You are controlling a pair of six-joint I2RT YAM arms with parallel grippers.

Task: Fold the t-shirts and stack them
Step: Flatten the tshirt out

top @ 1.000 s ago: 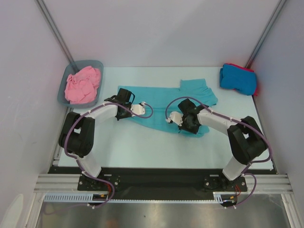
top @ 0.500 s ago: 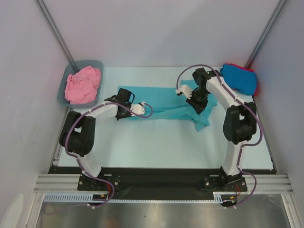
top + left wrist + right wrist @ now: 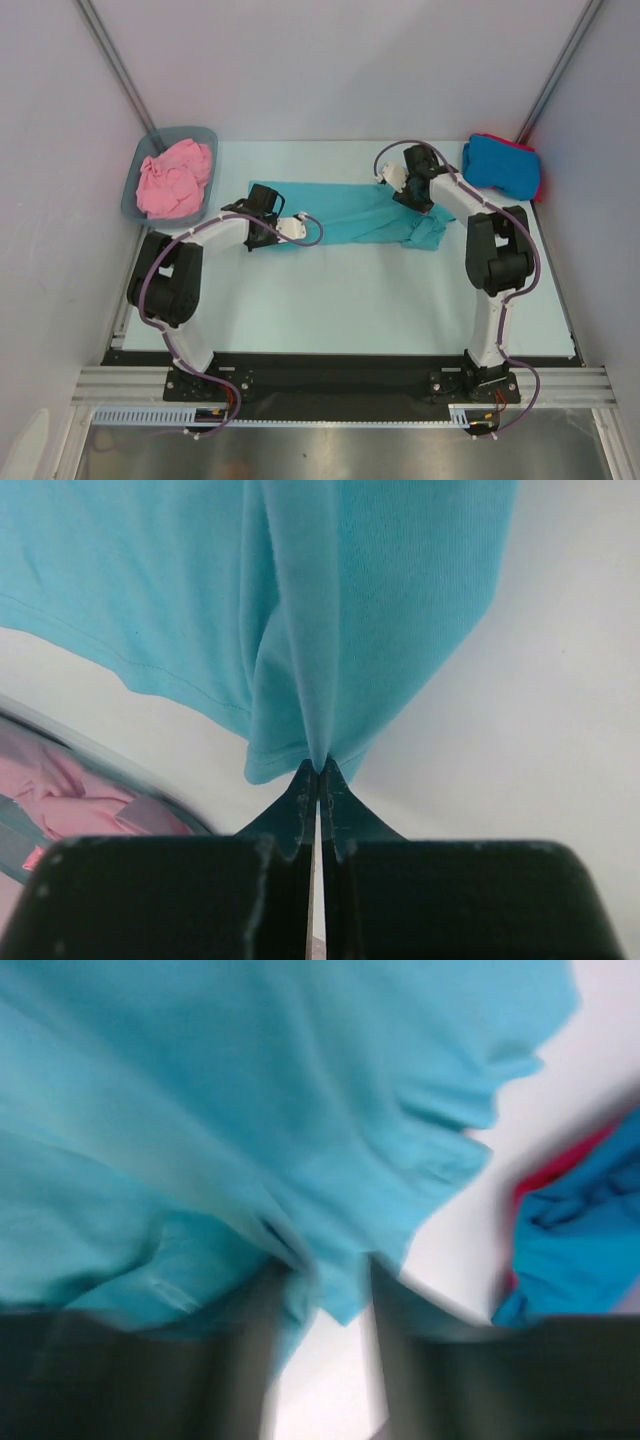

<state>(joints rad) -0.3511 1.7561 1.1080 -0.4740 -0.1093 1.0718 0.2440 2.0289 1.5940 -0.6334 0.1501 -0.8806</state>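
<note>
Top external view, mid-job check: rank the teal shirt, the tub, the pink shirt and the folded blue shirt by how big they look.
1. teal t-shirt, clearly the largest.
2. grey-blue tub.
3. pink t-shirt and folded blue t-shirt: they look about alike, so I won't rank one over the other.

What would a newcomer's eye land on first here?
The teal t-shirt is stretched across mid-table. Its left end is pinched in the shut left gripper, and the right gripper is over its right end with fingers apart. Next come the pink t-shirt crumpled in the grey tub at far left, and the bright blue t-shirt folded at far right.
</note>
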